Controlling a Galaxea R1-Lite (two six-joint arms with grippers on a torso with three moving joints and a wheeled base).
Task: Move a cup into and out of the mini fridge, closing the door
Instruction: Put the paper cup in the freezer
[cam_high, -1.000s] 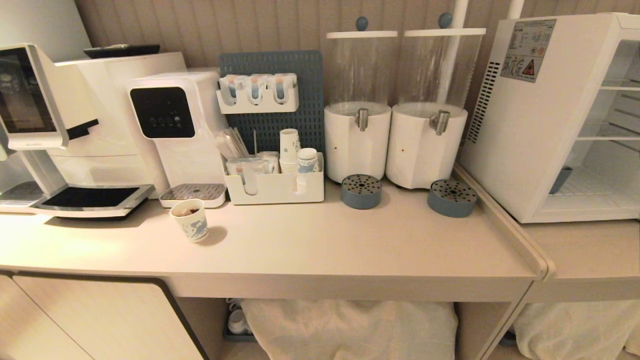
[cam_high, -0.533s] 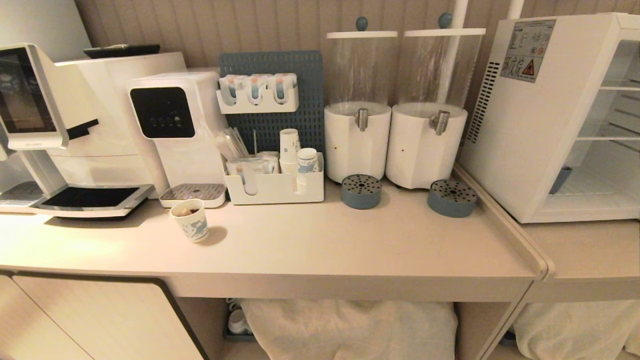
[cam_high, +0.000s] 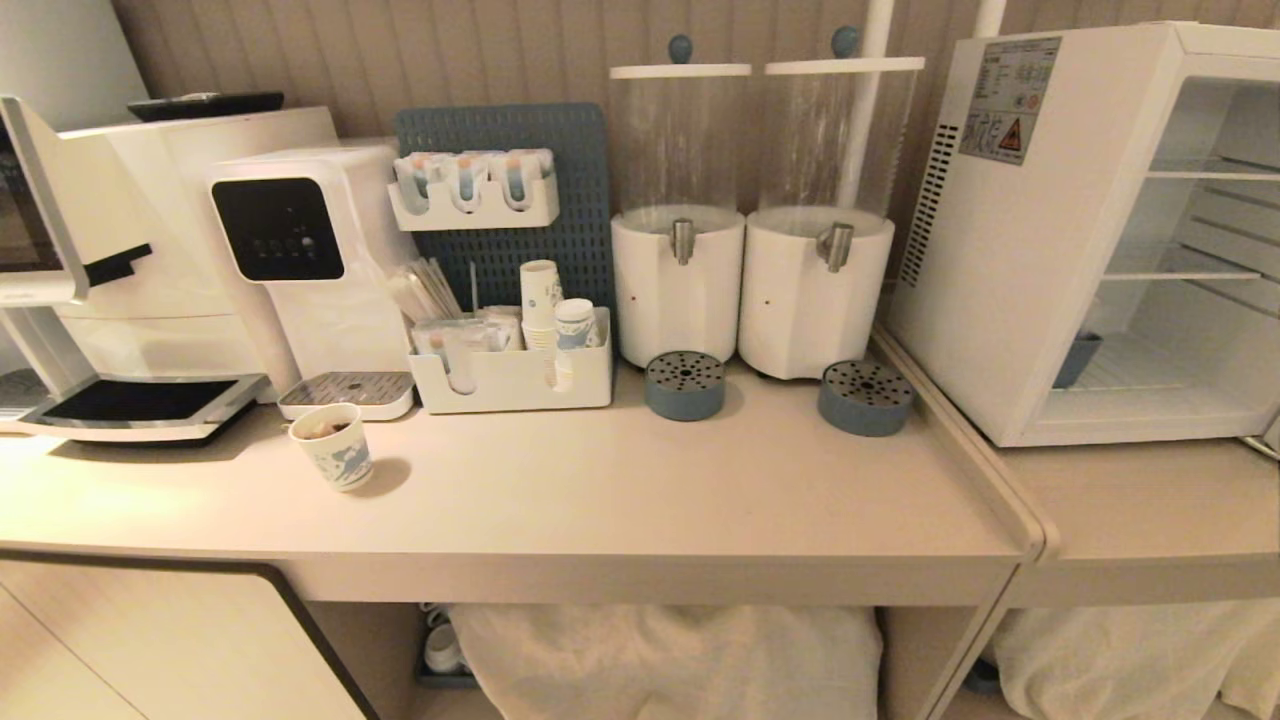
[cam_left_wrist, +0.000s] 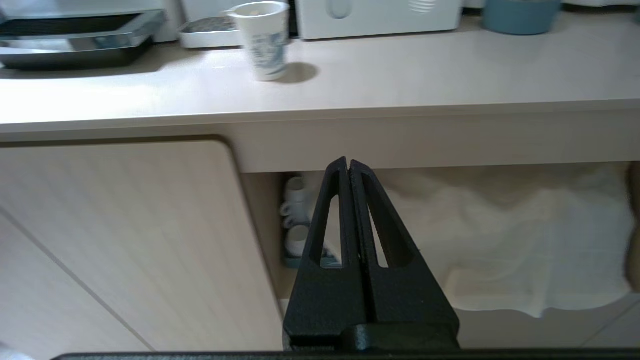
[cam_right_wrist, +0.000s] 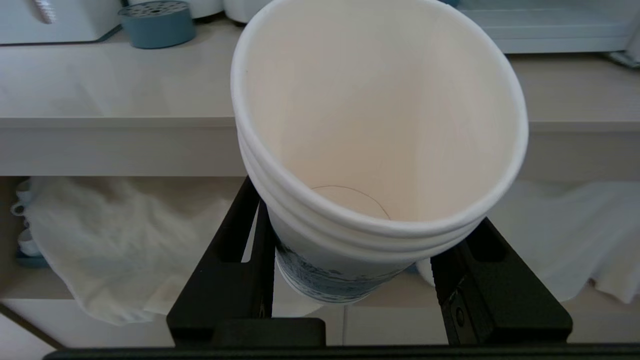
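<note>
The right gripper (cam_right_wrist: 350, 280) holds the cup (cam_right_wrist: 380, 130), its two black fingers (cam_right_wrist: 235, 265) pressed against the cup's lower sides. The cup tilts with its mouth toward the camera, showing a clean white inside and several stacked rims; blue print shows low on its wall. It hangs in front of the table's front edge, below the tabletop, and is outside the head view.

The left gripper (cam_left_wrist: 348, 172) is closed, fingers together and holding nothing, and it too sits below the table (cam_high: 620, 500) front edge, before the open space under it where a white cloth (cam_left_wrist: 500, 240) lies.

The fridge (cam_high: 1010, 250) stands on another table at the right, its vented side with the warning sticker (cam_high: 1005, 100) facing the dispensers. Its front is open, wire shelves (cam_high: 1180, 270) bare. The door cannot be made out.

On the main table, a second patterned cup with brown contents (cam_high: 332, 445) stands near the front left, before the drip tray. Two dispensers (cam_high: 750, 210) stand at the back edge, a caddy with stacked cups (cam_high: 545, 300) left of them.
</note>
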